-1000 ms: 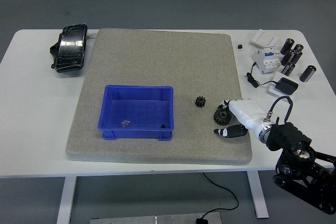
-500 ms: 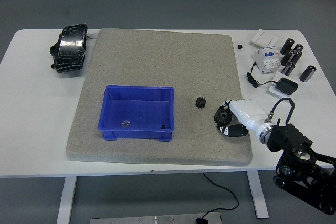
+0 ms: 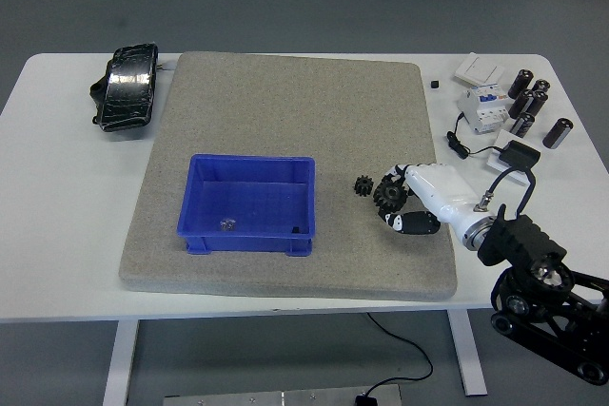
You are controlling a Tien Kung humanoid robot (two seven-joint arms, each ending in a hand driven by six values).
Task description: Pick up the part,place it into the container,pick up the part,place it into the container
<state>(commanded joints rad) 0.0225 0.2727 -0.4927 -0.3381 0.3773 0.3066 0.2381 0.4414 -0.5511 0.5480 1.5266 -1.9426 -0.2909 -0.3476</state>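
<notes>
My right hand (image 3: 411,201), white with black fingertips, reaches in from the lower right and is shut on a black gear (image 3: 389,195), holding it just above the grey mat. A smaller black gear (image 3: 363,184) lies on the mat right beside it, to its left. The blue container (image 3: 249,203) sits on the mat left of center, with a small part (image 3: 226,224) and a dark piece (image 3: 296,229) on its floor. My left arm is out of view.
A grey mat (image 3: 285,111) covers the table's middle. A black pouch (image 3: 127,87) lies at the back left. At the right edge stand several black cylinders (image 3: 529,102), a white breaker (image 3: 482,108), a black adapter (image 3: 519,156) and a white switch plate (image 3: 481,68).
My right hand closed its fingers on the larger gear, then moved left and a little farther away with it, toward the small gear. The container has not moved.
</notes>
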